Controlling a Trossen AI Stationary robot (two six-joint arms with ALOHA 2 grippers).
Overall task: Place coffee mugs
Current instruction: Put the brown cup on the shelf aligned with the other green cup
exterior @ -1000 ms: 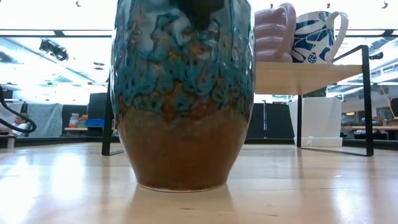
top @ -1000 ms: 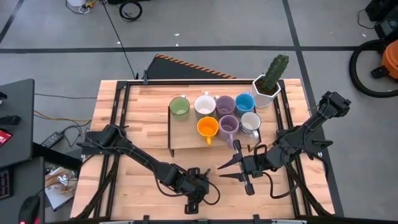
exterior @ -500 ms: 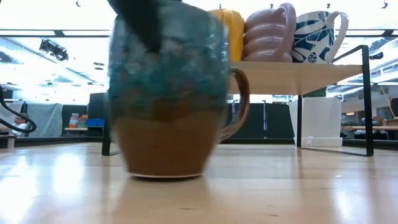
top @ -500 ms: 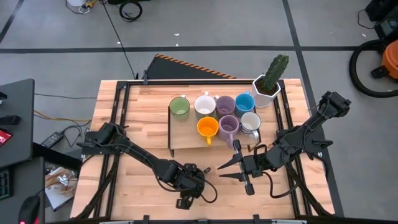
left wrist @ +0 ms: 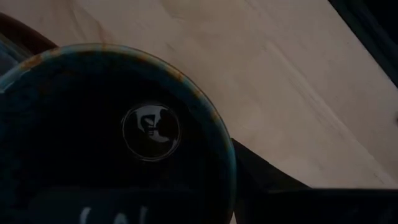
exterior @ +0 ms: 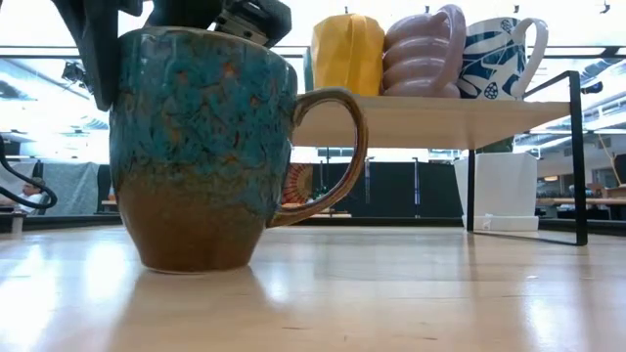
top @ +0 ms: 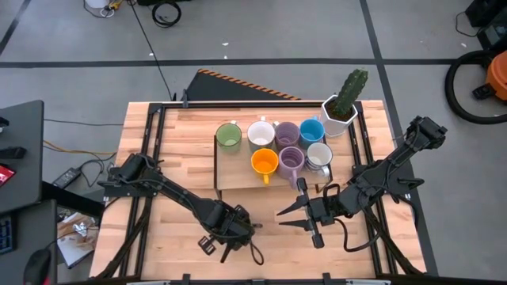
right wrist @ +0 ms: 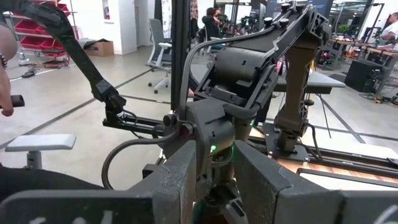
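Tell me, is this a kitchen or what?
Probably a robotics lab, not a kitchen: a wheeled office chair on a bare grey floor, an orange shop vacuum, and two dark robot arms at a wooden table.

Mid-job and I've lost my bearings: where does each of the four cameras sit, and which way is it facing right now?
High: overhead, straight down; both arms, the shelf of mugs.
Low: at tabletop height, level across; the teal-brown mug, the left gripper on its rim.
Left wrist: looks down into that same mug; one dark finger outside the wall.
Right wrist: the right gripper open, facing the left arm and the room.
Shared: low and left wrist both show that mug.
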